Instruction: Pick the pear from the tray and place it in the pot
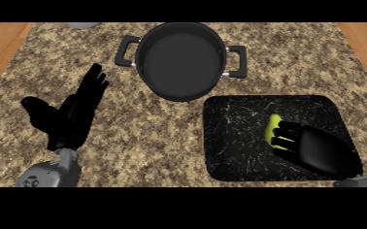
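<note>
Resting at the left of the counter [143,126], the left hand [75,111] lies flat with fingers straight, thumb spread wide — holding nothing. Further right and toward the far edge stands the pot [180,60], dark, two handles, nothing visible inside. Right again, nearer — the black tray [237,145]. On it lies the pear [273,126], yellow-green. The right hand [315,148] covers the pear's right side, fingers curled against it, partly hiding it.

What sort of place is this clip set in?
Most likely a kitchen counter: a speckled granite-look countertop carries a dark two-handled pot and a black tray with a green pear under the right hand.
</note>
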